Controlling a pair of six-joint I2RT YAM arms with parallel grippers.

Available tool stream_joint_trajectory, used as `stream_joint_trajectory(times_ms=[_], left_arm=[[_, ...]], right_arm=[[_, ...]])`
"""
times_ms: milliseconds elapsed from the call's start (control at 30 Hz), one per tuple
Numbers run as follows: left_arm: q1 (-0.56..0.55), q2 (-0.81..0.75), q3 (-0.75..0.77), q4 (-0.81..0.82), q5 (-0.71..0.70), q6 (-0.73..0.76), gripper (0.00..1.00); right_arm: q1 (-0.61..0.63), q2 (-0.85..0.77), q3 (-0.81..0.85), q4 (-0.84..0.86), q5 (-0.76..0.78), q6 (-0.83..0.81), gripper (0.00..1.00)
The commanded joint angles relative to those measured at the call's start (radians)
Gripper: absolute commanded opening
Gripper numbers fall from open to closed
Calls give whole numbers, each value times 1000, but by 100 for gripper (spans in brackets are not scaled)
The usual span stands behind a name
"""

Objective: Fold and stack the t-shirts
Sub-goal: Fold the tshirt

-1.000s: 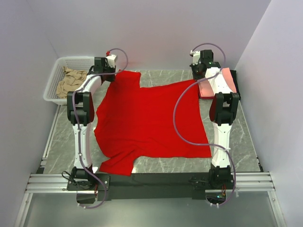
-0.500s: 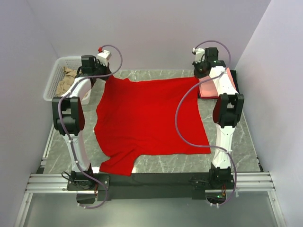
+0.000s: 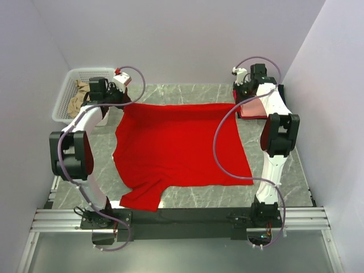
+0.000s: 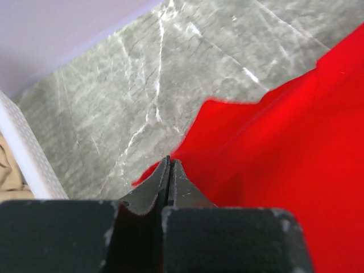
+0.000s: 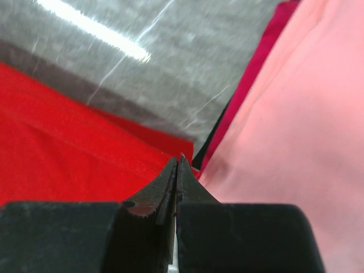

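Peering along the right wrist view, I see three layers in the side stack: salmon-pink t-shirt point(image 5: 296, 114), dark red t-shirt point(image 5: 257, 69), black sliver point(image 5: 208, 145) (overhead, all three show). The table point(image 3: 199, 196) is grey marble, the walls lilac. One red t-shirt point(image 3: 176, 148) lies spread, its far corners pinched in the closed left gripper point(image 3: 121, 102) and right gripper point(image 3: 240, 100); one white basket point(image 3: 61, 111) holds one tan t-shirt point(image 3: 77, 103)
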Motion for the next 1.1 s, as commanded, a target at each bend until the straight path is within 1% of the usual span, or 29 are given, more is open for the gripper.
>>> stream_joint_trajectory(times_ms=[0,67,233,367,533,600,667,700,733,767,800,833,867,900,933,967,1033,1067], left_arm=[[3,-91,-34,6,51,66,0],[3,-116,-73,-28,63,88,0],[3,-169,-178,-68,65,152,1],[3,-183,-244,-88,62,194,1],[-11,-157,-307,-91,20,224,1],[-18,-140,-312,-96,2,243,1],[-23,-111,-298,-135,-1,270,1],[-25,-100,-288,-155,-7,277,2],[-25,-75,-260,-203,-20,283,15],[-25,-64,-240,-227,-24,283,21],[-25,-51,-219,-256,-32,277,25],[-25,-33,-168,-283,-32,269,34],[-18,-27,-142,-341,-3,270,37],[-8,-24,-116,-358,8,269,40],[-5,-22,-70,-370,16,261,45],[0,-21,-45,-385,26,251,47],[0,-4,28,-402,49,237,54],[-2,7,53,-403,59,208,55]], right_arm=[[-8,-98,-43,-22,-46,-45,0],[-8,-107,-74,-28,-50,-66,0],[-8,-91,-91,-79,-50,-92,0],[0,-74,-124,-93,-13,-121,0],[18,-48,-152,-130,30,-163,0],[42,-35,-175,-146,62,-180,0],[58,-26,-187,-157,78,-200,0],[64,-9,-180,-189,87,-207,0],[70,1,-172,-209,98,-223,0],[70,8,-155,-225,98,-226,6],[70,14,-148,-247,96,-226,25],[69,9,-141,-257,93,-232,31],[70,3,-132,-265,92,-234,36],[70,-12,-129,-272,92,-237,51],[70,-21,-123,-277,90,-241,54],[70,-31,-106,-281,87,-241,58],[70,-41,-76,-304,75,-235,59],[70,-41,-44,-311,63,-229,59]])
